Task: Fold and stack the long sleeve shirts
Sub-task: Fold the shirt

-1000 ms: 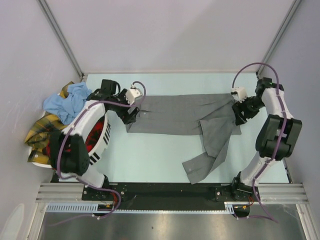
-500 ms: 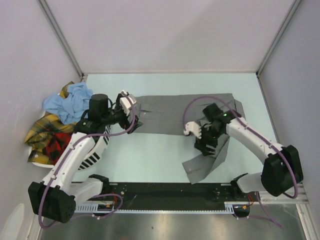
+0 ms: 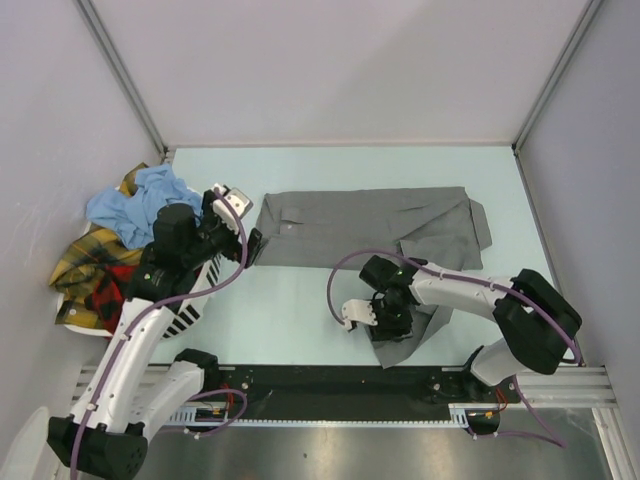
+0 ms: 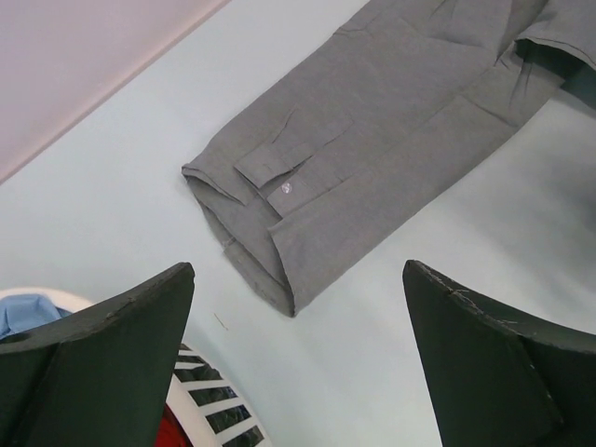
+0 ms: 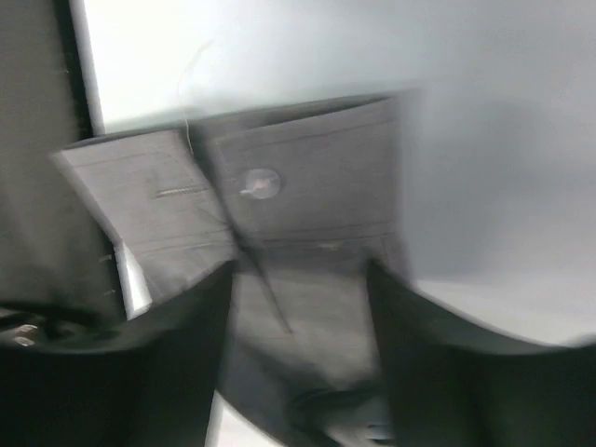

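The grey long sleeve shirt [image 3: 370, 225] lies flat across the table, one sleeve trailing toward the near edge and ending in a cuff [image 3: 395, 345]. My left gripper [image 3: 252, 245] is open and empty just left of the shirt's left end, which shows in the left wrist view [image 4: 372, 158] ahead of the fingers [image 4: 102, 354]. My right gripper [image 3: 385, 322] is closing low over the trailing sleeve. In the blurred right wrist view the buttoned cuff [image 5: 270, 200] lies between the fingers [image 5: 158, 363]. Light blue [image 3: 135, 205], yellow plaid [image 3: 85, 260] and red-and-black plaid [image 3: 110, 290] shirts are piled at the left.
A white slotted basket [image 3: 195, 295] stands at the left under the left arm, holding the pile; its rim shows in the left wrist view [image 4: 219, 410]. Grey walls enclose the table on three sides. The black rail runs along the near edge [image 3: 320, 380].
The left gripper has risen from the shirt's left end and moved slightly left. The right gripper has moved from the shirt's far right corner down to the trailing sleeve's cuff.
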`<act>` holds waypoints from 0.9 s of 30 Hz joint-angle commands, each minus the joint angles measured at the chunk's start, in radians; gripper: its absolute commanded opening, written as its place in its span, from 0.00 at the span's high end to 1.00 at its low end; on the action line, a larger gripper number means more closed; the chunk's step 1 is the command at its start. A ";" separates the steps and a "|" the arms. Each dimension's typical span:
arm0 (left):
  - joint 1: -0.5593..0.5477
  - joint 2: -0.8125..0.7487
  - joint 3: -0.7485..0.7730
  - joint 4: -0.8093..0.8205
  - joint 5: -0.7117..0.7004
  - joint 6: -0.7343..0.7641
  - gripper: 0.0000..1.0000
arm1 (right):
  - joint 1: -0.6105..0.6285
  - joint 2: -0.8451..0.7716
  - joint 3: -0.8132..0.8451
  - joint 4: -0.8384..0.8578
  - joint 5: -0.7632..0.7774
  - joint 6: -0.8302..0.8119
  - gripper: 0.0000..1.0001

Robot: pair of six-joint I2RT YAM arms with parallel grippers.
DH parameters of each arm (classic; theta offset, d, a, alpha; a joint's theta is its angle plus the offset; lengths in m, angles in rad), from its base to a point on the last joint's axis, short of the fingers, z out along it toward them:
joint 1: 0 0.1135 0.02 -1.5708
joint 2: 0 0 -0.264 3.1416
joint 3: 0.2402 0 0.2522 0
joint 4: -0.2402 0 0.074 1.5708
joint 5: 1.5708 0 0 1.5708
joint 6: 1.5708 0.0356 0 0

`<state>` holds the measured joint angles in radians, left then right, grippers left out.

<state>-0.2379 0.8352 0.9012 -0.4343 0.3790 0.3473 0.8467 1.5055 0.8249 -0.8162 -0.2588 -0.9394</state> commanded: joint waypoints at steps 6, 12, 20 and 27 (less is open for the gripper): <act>0.028 0.013 0.033 -0.026 0.050 -0.061 0.07 | -0.010 0.038 -0.004 0.140 -0.026 0.025 1.00; -0.006 0.039 0.047 -0.115 0.373 0.186 0.09 | -0.205 -0.007 0.282 -0.110 -0.322 -0.047 1.00; -0.337 0.070 -0.051 -0.071 0.305 0.614 0.07 | -0.308 -0.016 0.508 -0.339 -0.546 -0.166 1.00; -0.481 0.130 -0.217 0.361 0.128 0.898 0.01 | -0.325 -0.093 0.503 -0.415 -0.605 -0.303 1.00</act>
<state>-0.6689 0.9524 0.7891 -0.4133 0.5961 1.0004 0.5312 1.4780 1.3125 -1.1332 -0.7593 -1.1221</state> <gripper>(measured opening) 0.993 0.010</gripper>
